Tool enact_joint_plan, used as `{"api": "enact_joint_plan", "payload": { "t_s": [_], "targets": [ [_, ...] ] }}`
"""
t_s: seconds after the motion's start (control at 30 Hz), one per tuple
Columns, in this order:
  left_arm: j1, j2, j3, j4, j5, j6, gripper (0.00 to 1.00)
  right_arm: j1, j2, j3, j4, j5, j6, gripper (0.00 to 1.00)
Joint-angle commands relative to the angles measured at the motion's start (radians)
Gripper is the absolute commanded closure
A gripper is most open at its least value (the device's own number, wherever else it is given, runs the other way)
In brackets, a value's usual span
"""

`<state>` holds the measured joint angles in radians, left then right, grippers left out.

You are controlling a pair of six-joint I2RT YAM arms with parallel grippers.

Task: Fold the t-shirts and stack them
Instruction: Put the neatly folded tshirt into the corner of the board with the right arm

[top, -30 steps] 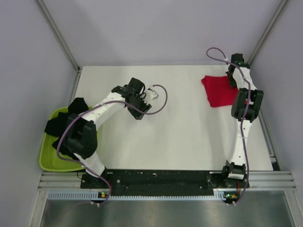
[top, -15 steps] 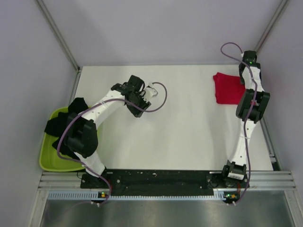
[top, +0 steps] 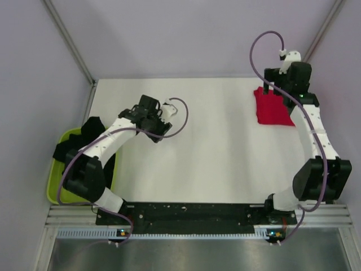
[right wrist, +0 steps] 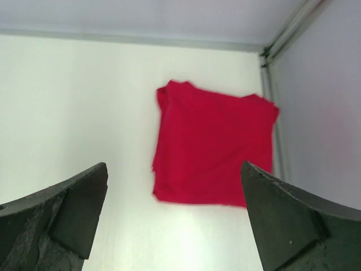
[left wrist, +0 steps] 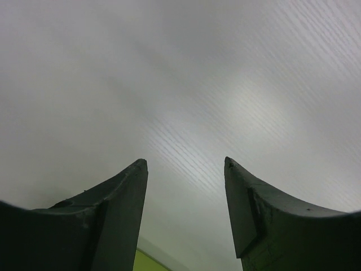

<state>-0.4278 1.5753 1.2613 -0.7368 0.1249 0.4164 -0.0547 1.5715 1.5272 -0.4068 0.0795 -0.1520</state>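
A red t-shirt (top: 273, 108), folded into a soft rough square, lies flat at the far right corner of the matte white tabletop (top: 225, 158). Above that corner the right end effector (right wrist: 174, 169) hangs spread wide, empty. Over the tabletop's left part the left end effector (left wrist: 184, 162) stands apart, empty. Off its left edge, crumpled black t-shirts (top: 84, 132) fill a lime-green tub (top: 56, 189).

Folded t-shirt (top: 272, 110) lies in the far right corner of the bench (top: 225, 148), just beside its right edge. At the bench's near left edge sits the tub (top: 55, 190), other t-shirts (top: 92, 127) heaped in it, spilling over its far rim.
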Motion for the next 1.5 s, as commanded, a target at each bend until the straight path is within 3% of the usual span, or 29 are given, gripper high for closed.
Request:
{"api": "enact_joint_plan", "payload": {
  "t_s": [0.0,0.27,0.43,0.57,0.6,0.63,0.87,1.47],
  "targets": [
    [0.073,-0.174,-0.155,0.236,0.015,-0.053,0.38,0.025,-0.207,-0.37,0.251,-0.196,0.12,0.01],
    [0.257,-0.359,-0.555,0.788,0.065,-0.162,0.34,0.05,-0.448,-0.876,0.569,-0.273,0.216,0.01],
    [0.277,-0.356,-0.816,1.271,0.007,-0.249,0.18,0.11,-0.533,-1.14,0.793,-0.173,0.169,0.01],
    [0.279,-0.325,-0.918,1.471,0.01,-0.255,0.12,0.125,-0.548,-1.317,1.046,-0.112,0.169,0.01],
    [0.279,-0.325,-0.921,1.484,0.012,-0.26,0.12,0.127,-0.539,-1.35,1.142,-0.094,0.183,0.01],
    [0.281,-0.328,-0.924,1.488,0.016,-0.264,0.12,0.13,-0.557,-1.337,1.081,-0.084,0.175,0.01],
    [0.291,-0.322,-0.971,1.623,-0.05,-0.231,0.08,0.141,-0.559,-1.38,1.191,-0.093,0.158,0.01],
    [0.291,-0.301,-0.915,1.524,-0.148,-0.274,0.05,0.141,-0.548,-1.374,1.188,-0.084,0.158,0.01]
  ]
}}
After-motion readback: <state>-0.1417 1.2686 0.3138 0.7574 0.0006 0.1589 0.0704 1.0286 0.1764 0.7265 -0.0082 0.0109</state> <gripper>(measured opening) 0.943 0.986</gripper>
